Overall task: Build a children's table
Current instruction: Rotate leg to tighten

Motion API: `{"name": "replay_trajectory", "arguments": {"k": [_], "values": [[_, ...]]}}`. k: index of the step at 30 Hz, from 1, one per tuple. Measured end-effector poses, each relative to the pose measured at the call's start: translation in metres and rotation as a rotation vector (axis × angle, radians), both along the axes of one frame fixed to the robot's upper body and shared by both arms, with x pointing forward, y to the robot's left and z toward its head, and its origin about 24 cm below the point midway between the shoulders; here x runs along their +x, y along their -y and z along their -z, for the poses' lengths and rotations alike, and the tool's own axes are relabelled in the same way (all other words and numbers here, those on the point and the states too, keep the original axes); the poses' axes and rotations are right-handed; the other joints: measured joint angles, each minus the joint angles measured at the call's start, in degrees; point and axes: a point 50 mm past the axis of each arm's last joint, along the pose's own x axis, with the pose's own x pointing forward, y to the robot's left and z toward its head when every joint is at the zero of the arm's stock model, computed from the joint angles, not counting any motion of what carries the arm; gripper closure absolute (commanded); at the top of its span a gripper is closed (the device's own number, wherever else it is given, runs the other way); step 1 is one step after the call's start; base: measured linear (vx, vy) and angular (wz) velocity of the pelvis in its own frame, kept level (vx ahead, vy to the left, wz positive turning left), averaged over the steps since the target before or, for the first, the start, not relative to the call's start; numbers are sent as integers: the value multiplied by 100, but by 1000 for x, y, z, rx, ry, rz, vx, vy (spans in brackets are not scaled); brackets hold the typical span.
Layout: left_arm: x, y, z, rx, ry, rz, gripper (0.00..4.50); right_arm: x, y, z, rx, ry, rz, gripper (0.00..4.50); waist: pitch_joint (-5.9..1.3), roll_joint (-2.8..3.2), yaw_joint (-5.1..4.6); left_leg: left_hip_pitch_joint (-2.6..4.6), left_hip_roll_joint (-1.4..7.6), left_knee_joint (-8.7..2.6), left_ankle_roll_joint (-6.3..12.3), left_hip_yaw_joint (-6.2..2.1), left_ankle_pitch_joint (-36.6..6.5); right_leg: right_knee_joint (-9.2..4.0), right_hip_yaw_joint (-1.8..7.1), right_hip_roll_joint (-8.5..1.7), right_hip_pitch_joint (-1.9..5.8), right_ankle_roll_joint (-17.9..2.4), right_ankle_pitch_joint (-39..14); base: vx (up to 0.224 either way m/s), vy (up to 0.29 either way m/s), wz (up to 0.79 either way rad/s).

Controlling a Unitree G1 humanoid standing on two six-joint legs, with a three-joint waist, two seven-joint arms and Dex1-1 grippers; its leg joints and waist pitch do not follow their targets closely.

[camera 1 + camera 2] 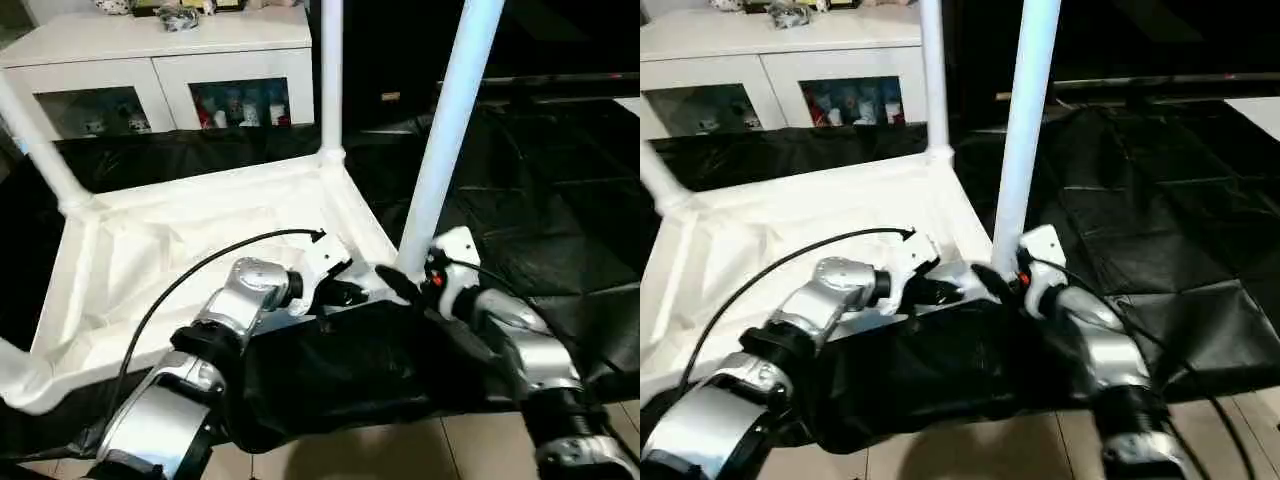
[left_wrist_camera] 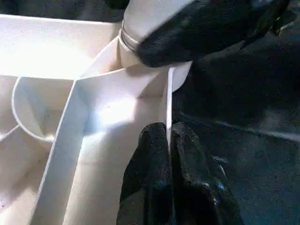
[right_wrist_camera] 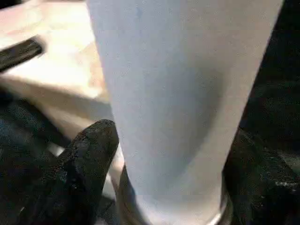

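Upturned white tabletop (image 1: 200, 260) lying underside-up on black sheeting (image 1: 520, 230), ribs and round corner sockets exposed. Left gripper (image 2: 169, 140) pinched shut on the thin upright rim wall of the tabletop, one black finger (image 2: 150, 159) inside the rim, the other outside against the sheeting; rim edge visible between the pads in the left wrist view. Just beyond the left gripper, along the same rim, the near corner socket (image 2: 140, 70) with a leg seated in it. Right gripper (image 1: 405, 287) set around the foot of that near leg (image 1: 450, 130), fingers standing apart, one black finger (image 3: 91, 154) to one side of the tube and the second to the other side; contact between pads and tube not certain, a sliver of gap visible on at least one side in the right wrist view. Leg upright, very slightly tilted, rising straight past the right gripper and out of frame; metallic-looking ring at its base where it meets the socket. The two grippers near each other at that corner, right-hand finger dark across the left wrist view above the socket. Second leg (image 1: 331, 75) upright in the corner beyond the left gripper; third leg (image 1: 35, 140) leaning outward at the far corner on the left gripper's side. White cabinet with glass doors (image 1: 160, 70) well beyond the tabletop.
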Motion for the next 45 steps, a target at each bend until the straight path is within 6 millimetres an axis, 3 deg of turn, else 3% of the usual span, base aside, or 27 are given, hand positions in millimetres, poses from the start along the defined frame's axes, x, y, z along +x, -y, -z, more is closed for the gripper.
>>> {"name": "replay_trajectory", "arguments": {"k": [5, 9, 18, 23, 27, 30, 35, 39, 40, 45], "values": [[-8, -17, 0, 4, -26, 105, 450, -13, 8, -4, -4, -45, -195, 107, 3, -3, 16, -7, 5, -2, 0, -1, 0, 0, -5, 3, -6, 1, -1, 0, 0, 0], [-14, -25, -1, 9, -52, 196, 450, -20, 3, -7, -6, -66, -332, 107, 12, -16, 32, -14, 5, 3, -1, 0, 0, -2, -3, 3, -6, 1, -1, 0, 0, 0], [-18, -30, -3, 9, -62, 235, 450, -22, 0, -8, 28, -90, -378, 184, 21, -31, 64, -22, 2, 5, -1, 3, 0, -2, 6, 1, -11, -1, 1, 0, 0, 0], [-17, -28, -3, 8, -54, 231, 450, -23, -1, -8, 30, -94, -377, 199, 25, -38, 109, -19, 2, 5, -1, 5, 0, -1, 8, 1, -11, -1, 1, 0, 0, 0], [-8, -16, 0, 15, -13, 121, 450, -12, -1, -1, 17, -64, -178, 201, 25, -40, 106, -6, 2, 15, -2, 6, 1, 0, 16, 1, -1, 2, -1, 0, 0, 0], [3, -1, 0, 18, 24, -22, 450, 7, -8, 2, 25, -25, 88, 201, 23, -42, -29, 3, -6, 20, -3, 7, 2, -6, 25, -3, 2, 28, -17, 0, 0, 0], [7, 14, 1, 16, 31, -114, 450, 20, -16, 0, 9, 12, 265, 209, 10, -22, -92, 9, -9, 23, -3, 6, 2, -9, 28, -4, 11, 30, -18, 0, 0, 0], [7, 15, 2, 12, 28, -132, 450, 22, -19, 0, -2, 29, 285, 209, -10, 6, -132, 9, -10, 22, -2, 2, 1, -9, 24, -4, 14, 29, -18, 0, 0, 0], [7, 15, 3, 10, 26, -131, 450, 22, -19, 0, 0, 28, 282, 171, -12, 10, -135, 9, -10, 22, -2, 2, 1, -8, 23, -4, 13, 29, -18, 0, 0, 0], [5, 14, 2, 2, 8, -85, 450, 16, -10, -3, 36, 9, 173, 139, -16, 16, -120, 5, -10, 12, -1, 1, 0, -9, 19, -4, 15, 22, -13, 0, 0, 0]]}}
